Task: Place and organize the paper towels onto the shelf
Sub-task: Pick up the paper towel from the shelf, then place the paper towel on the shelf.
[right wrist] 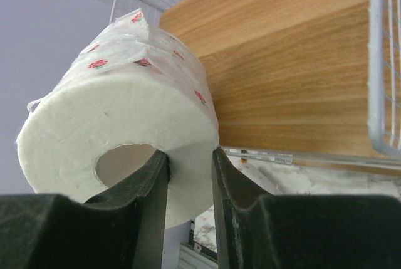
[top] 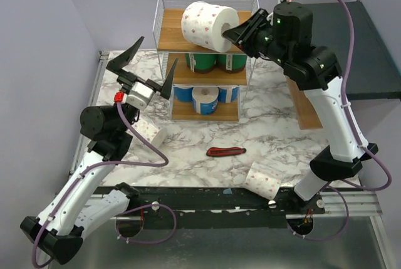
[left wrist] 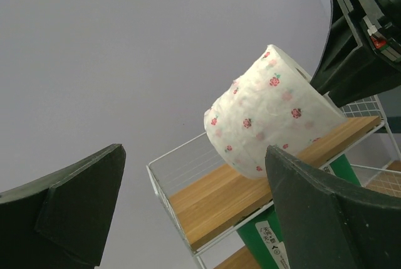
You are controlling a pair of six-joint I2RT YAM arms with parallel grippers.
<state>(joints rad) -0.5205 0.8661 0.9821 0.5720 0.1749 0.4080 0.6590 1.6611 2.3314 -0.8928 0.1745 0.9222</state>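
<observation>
My right gripper (top: 233, 31) is shut on a white red-dotted paper towel roll (top: 207, 26), one finger in its core and one outside (right wrist: 235, 187). It holds the roll (right wrist: 125, 125) over the top wooden tier of the white wire shelf (top: 172, 31). The roll also shows in the left wrist view (left wrist: 269, 115). Green rolls (top: 216, 62) fill the middle tier. Blue rolls sit on the bottom tier. Two dotted rolls lie on the table, one left (top: 150, 132) and one near right (top: 264, 180). My left gripper (top: 143, 68) is open and empty, left of the shelf.
A red-and-black utility knife (top: 226, 152) lies on the marble table in front of the shelf. A wooden board (top: 303, 109) leans at the right of the shelf. A dark slab (top: 366, 49) sits at the far right.
</observation>
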